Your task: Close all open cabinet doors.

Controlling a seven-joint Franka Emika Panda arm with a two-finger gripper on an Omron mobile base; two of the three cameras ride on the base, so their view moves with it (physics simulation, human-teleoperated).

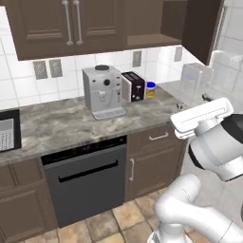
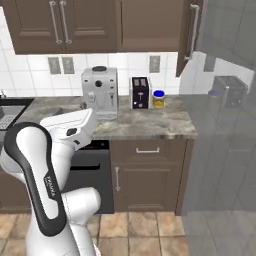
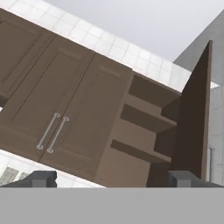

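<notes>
Two cabinet doors [image 3: 52, 113] of the wall cabinet are shut, their silver bar handles [image 1: 73, 23] side by side. Right of them another cabinet door [image 3: 194, 118] stands swung wide open, edge-on to the hand camera, and bares the cabinet's shelves [image 3: 140, 127]. This open door [image 1: 201, 28] hangs above the counter's right end, with its handle [image 2: 192, 30] on the outer face. My gripper [image 3: 111, 179] is open, nothing between its fingertips [image 3: 41, 178], and looks up at the cabinets from well short of them. The arm's white hand [image 1: 201, 117] is raised at counter height.
On the stone counter [image 1: 57, 123] stand a grey coffee machine [image 1: 102, 92], a black toaster [image 1: 133, 86] and a small yellow jar [image 1: 151, 89]. A dark dishwasher [image 1: 88, 178] sits below, with brown base doors [image 2: 147, 185] beside it. A tall grey wall [image 2: 225, 125] rises at the right.
</notes>
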